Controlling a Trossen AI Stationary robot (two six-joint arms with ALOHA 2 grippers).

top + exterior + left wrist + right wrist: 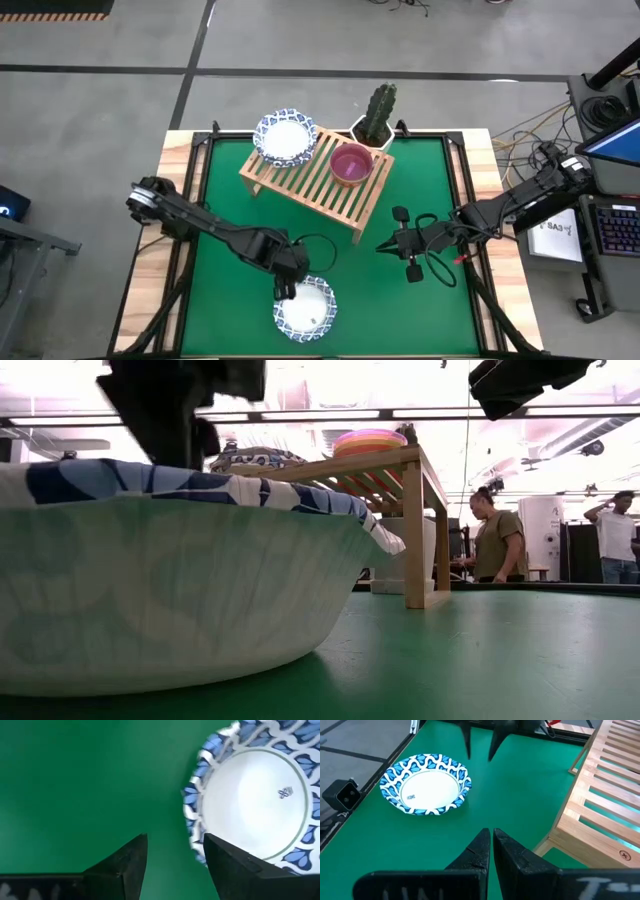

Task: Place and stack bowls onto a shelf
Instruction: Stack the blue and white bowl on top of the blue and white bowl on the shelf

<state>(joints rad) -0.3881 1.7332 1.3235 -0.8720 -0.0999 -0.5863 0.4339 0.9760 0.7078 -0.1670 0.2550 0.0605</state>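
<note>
One white bowl with a blue patterned rim (306, 308) sits on its base on the green mat near the table's near edge; it also fills the low view's left (170, 590). My left gripper (175, 855) hangs open just above its rim on the side toward the shelf, fingers pointing down, touching nothing. The wooden shelf (318, 178) stands on its legs at the far middle, carrying more blue-rimmed bowls (285, 137) on its left end and a stack of plain bowls, purple on top (350, 163), on its right end. My right gripper (385, 245) waits shut, right of the shelf's near corner.
A cactus in a white pot (378, 115) stands behind the shelf's far right corner. Black cables (435, 262) loop by the right arm. Bare green mat (230, 190) lies left of the shelf. Two people (495, 535) stand in the room beyond the table.
</note>
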